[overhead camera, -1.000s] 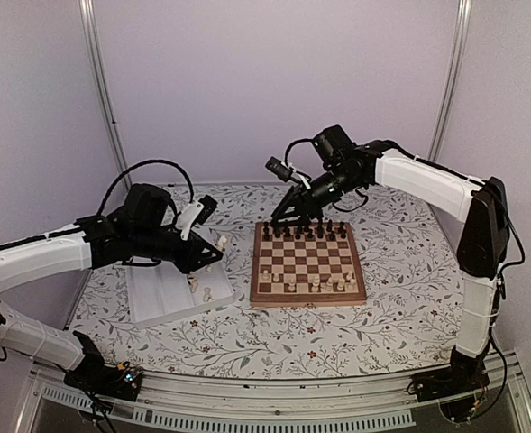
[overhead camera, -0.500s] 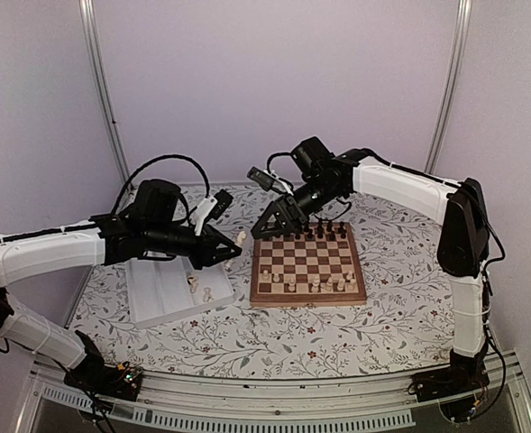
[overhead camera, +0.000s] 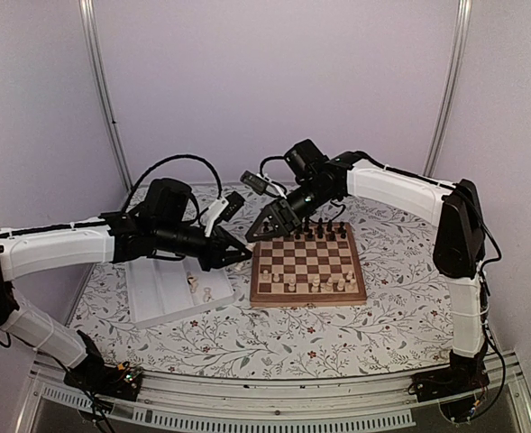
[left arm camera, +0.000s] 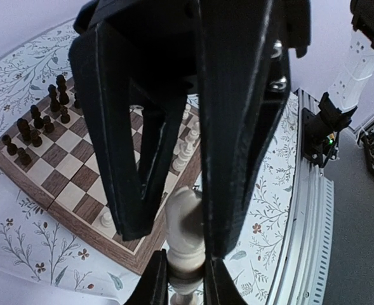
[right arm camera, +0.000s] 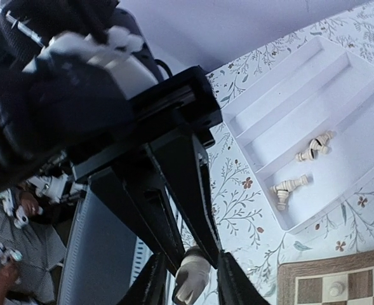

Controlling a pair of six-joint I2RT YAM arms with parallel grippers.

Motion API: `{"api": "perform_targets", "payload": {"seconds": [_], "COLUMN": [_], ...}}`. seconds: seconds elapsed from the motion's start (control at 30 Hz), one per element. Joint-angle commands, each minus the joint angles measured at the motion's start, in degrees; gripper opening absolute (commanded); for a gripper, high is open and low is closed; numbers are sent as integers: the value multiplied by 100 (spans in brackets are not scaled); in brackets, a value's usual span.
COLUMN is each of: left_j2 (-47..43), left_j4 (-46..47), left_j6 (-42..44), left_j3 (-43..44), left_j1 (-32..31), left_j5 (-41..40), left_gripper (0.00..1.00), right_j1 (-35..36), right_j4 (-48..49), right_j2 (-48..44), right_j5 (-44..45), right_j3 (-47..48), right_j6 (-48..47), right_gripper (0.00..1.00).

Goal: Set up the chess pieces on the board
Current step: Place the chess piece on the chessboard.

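My left fingers (overhead camera: 247, 255) are pinching one pale chessman (left arm camera: 185, 232) by its body, in the air just off the far-left corner of the board (overhead camera: 308, 266). My right fingers (overhead camera: 260, 234) are set around the same piece, one on each side. I cannot tell whether they have real hold of it or only flank it. That is the danger as I judge it. The piece is turned, smooth and rounded, with a narrow waist and a wider foot, and far slimmer than either of my black wedge-shaped fingers. If one side lets go before the other bites, it can squirt out and fall onto the flower-printed bench (overhead camera: 391, 307). A squeeze on the curved head instead of the waist could tilt it, and it would then go down crooked. The dark chessmen (overhead camera: 306, 232) stand close together on the far rows just beside my right fingers, so a low sweep could topple them. The board is hard, glossy wood, and a dropped piece would roll on it. A few more pale pieces (right arm camera: 301, 165) lie on their sides in the white ridged tray (overhead camera: 161, 293).
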Motion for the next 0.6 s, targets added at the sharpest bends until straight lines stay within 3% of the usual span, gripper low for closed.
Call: {"api": "perform_targets", "payload": {"seconds": [0.0,0.1,0.23,0.3,0.43,0.57], "left_j2": [39,22,14,6,13,-34], "left_j4": [136,173,208,233,261,100], "left_j6": [-9,-36,-46,-50,-59,-29], "left_j3": [181,181,190,196,190,128], "left_j1": [-94,-103,-103,-103,-103,-112], "left_j5": [-6,-93,-163,-185,-244,-386], "left_gripper": [0,0,0,0,0,26], "right_j1": [19,16,18,20,18,-11], "right_j4": [61,63,32,3,-1,-10], "right_j2": [74,21,-57,-72,-99,-171], "right_j5": [34,60,209,309,259,271], "right_j3": [89,23,-32,-55,-96,-54], "right_j6": [13,-16,-50,-64,-123,-176], "right_gripper": [22,17,34,35,18,7]}}
